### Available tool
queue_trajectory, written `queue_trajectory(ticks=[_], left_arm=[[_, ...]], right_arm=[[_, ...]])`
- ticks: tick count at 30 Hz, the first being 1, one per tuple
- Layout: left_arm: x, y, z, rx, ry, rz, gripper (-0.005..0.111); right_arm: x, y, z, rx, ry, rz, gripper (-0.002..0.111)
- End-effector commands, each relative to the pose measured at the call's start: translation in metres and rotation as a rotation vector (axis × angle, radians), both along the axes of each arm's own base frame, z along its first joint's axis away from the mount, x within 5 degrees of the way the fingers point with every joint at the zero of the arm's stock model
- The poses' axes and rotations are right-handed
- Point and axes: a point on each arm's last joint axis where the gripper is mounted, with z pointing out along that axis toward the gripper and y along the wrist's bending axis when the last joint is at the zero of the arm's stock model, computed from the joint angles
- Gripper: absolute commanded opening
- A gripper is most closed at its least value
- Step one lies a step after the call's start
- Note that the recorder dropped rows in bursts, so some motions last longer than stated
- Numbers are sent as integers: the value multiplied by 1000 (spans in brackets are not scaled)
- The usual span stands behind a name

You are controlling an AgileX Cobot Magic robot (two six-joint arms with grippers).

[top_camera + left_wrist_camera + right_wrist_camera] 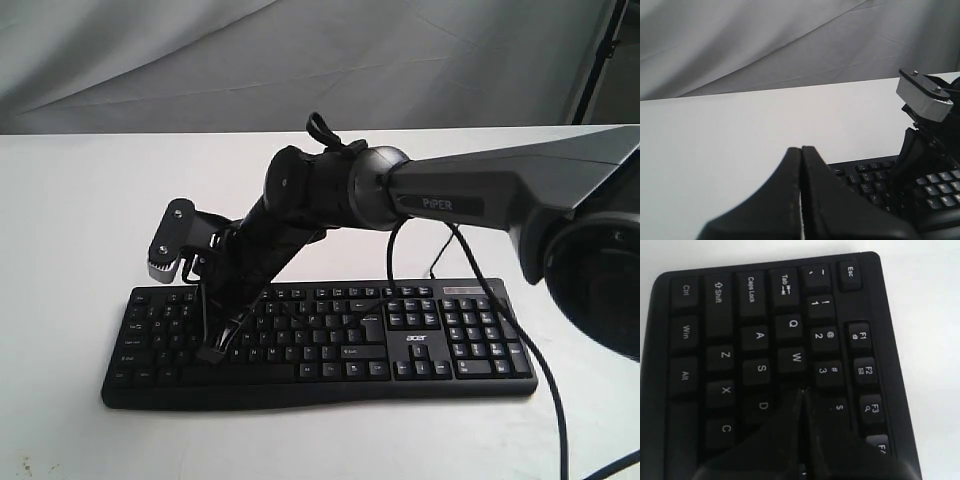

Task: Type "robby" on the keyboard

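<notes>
White table (60, 300), grey cloth backdrop (150, 60) behind the keyboard's far edge.

Right arm (470, 190), marked "PiPER": comes in from beyond the keyboard's number-pad end, passes above the key field and bends down onto the letter keys at the Esc end.

Keyboard (420, 340): black, white legends, "acer" logo. Lies flat on the table with its long front edge toward the exterior camera, number pad on that view's right.

Thin black cable (549, 392): hangs from the arm, crosses the number-pad end and runs off the keyboard's front corner.

Grey-and-black camera block (172, 245) on the right wrist: above the keyboard's far Esc-end corner.

Right gripper (802, 396): fingers pressed together, nothing between them. Tip points down among the W key (796, 357), the 3 key (826, 371) and the D key (763, 405), where E would be. Cannot tell whether the key is pressed.

Left gripper (801, 152): fingers closed flat against each other, empty. Held over bare table, a corner of the keyboard showing just past them. Not made out in the exterior view.
</notes>
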Motion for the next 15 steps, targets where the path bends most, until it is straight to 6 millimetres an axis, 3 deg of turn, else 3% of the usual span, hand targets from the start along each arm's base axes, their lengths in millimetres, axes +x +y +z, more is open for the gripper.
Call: queue_trajectory(ticks=[1,7,15], left_arm=[[0,0,-1,1,-5,-6,0],[0,0,-1,1,-5,-6,0],[0,0,-1,1,-5,-6,0]], right_arm=[[2,-2,3,-24,-23,0,0],[1,-4,30,3,-57,-16,0],[1,-3,32,11,-48,-19,0]])
